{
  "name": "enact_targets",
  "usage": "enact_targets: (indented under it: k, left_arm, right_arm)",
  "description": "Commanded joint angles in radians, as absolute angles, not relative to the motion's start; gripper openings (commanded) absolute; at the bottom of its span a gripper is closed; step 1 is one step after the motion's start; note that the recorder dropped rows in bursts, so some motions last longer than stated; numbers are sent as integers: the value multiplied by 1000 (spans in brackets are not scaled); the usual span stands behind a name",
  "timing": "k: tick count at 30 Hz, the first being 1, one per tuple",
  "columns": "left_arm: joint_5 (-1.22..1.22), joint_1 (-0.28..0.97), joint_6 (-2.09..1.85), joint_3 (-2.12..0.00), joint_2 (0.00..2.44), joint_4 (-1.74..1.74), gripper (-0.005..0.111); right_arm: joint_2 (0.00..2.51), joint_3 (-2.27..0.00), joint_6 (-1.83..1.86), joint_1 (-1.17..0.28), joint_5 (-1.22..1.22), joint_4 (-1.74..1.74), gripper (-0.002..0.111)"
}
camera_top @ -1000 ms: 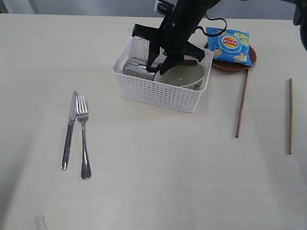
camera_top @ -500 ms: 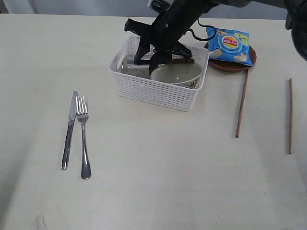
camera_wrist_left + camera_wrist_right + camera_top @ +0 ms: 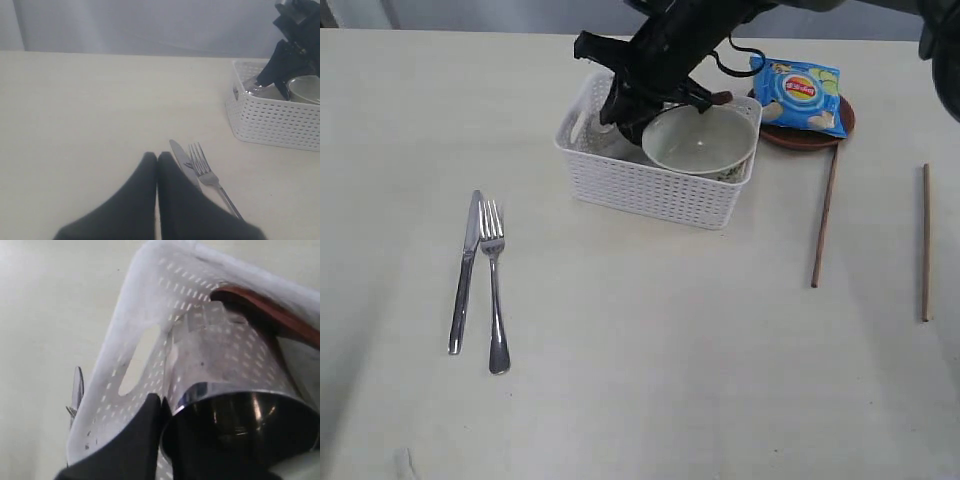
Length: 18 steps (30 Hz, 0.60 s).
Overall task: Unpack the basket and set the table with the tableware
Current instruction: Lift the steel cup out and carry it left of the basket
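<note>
Basket [image 3: 650, 188] sits on the bench [image 3: 650, 360] with the cream bowl [image 3: 700, 140] inside. The right pincer [image 3: 162, 407] reaches down into it and pinches the rim of the shiny cup [image 3: 235, 405]. The left pincer [image 3: 157, 159] is pressed together, near the knife [image 3: 181, 162] and fork [image 3: 205, 167].

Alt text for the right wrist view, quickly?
The right gripper pinches the rim of a steel cup inside the white basket, with a reddish-brown spoon next to it. Outside the basket, a knife lies on the table.
</note>
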<state>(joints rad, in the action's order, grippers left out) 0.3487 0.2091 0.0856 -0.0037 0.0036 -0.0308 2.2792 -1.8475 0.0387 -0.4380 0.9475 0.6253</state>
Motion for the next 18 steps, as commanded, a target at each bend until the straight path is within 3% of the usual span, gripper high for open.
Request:
enact_targets:
  k: [1, 18]
  left_arm:
    - [347, 214, 83, 0, 0, -30, 0]
    - [347, 214, 83, 0, 0, -30, 0]
  right_arm:
    - [2219, -1847, 78, -421, 954, 609, 0]
    - [2077, -1853, 305, -424, 1004, 731, 0]
